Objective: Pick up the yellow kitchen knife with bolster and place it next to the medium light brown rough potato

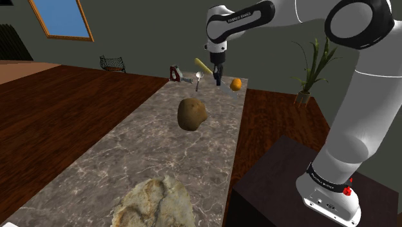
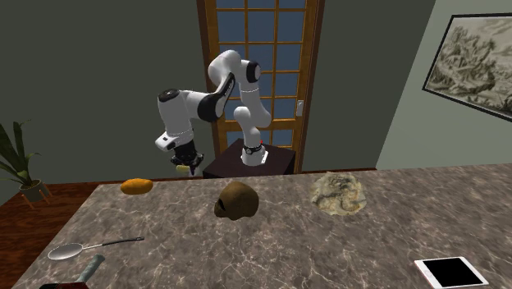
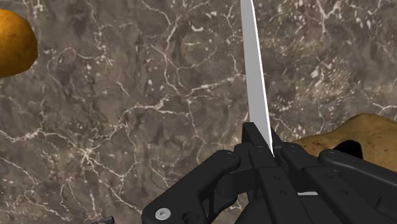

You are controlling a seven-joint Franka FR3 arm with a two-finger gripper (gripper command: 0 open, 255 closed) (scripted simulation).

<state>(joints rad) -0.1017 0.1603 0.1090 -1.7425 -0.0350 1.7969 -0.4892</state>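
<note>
Knife clamped in jaws, long axis slanted, handle uppermost.

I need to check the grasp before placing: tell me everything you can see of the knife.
The knife has a slim, flat grey blade, metal by its look, and a pale yellow handle. The shut gripper clasps it in the air above the marbled counter. In the wrist view the blade runs straight out from the gripper; in the shoulder view the handle sticks out up and left of it. Nothing else touches it.
</note>
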